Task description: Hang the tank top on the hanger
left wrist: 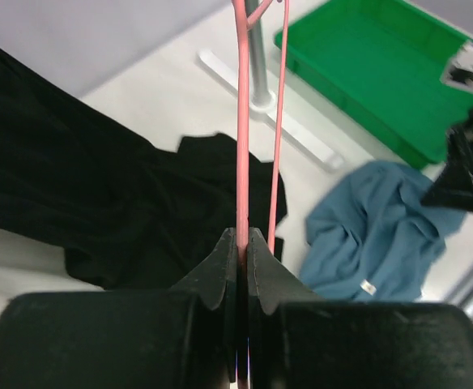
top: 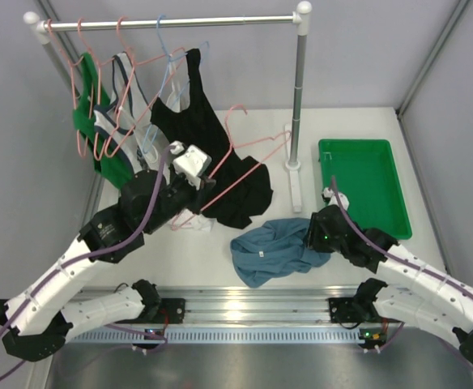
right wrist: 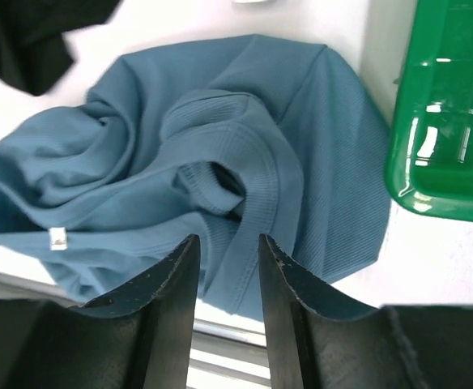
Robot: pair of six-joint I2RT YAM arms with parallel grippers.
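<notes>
The dusty blue tank top (top: 270,247) lies crumpled on the table in front of the right arm; its small white label (right wrist: 57,238) shows. My right gripper (top: 312,235) is open just above the top's right edge, its fingers (right wrist: 228,245) either side of a ribbed hem, not gripping. My left gripper (top: 204,188) is shut on the pink wire hanger (top: 261,140) and holds it tilted over the black top. In the left wrist view the hanger wire (left wrist: 242,146) runs straight out of the closed jaws (left wrist: 243,237), with the tank top (left wrist: 374,235) to the right.
A clothes rail (top: 172,22) at the back left carries a green top (top: 87,121), a striped top, a black top (top: 212,154) and spare hangers. Its post (top: 299,105) stands mid-table. A green tray (top: 362,186) sits at the right.
</notes>
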